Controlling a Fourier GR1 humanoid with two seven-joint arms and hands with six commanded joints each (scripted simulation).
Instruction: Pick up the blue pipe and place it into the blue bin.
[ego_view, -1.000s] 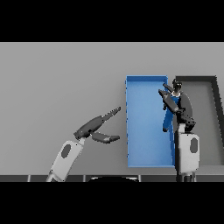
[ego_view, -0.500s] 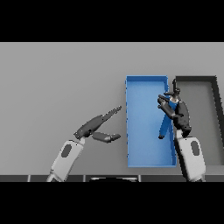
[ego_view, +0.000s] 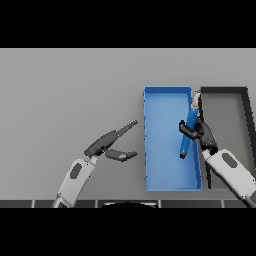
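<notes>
The right hand (ego_view: 204, 133) is curling its fingers (ego_view: 187, 131) round the blue pipe (ego_view: 188, 131), gripping it near the middle and holding it tilted over the right side of the blue bin (ego_view: 165, 97), its upper end reaching up by the bin's right wall. Whether the pipe's lower end is touching the bin floor is hard to tell. The left hand (ego_view: 107, 142) is hovering over the worktop (ego_view: 65, 95) left of the bin, fingers spread and holding nothing, while a dark bin (ego_view: 225, 90) is sitting just beside the blue one.

Bare grey table (ego_view: 70, 90), two sorting bins (ego_view: 167, 105)
</notes>
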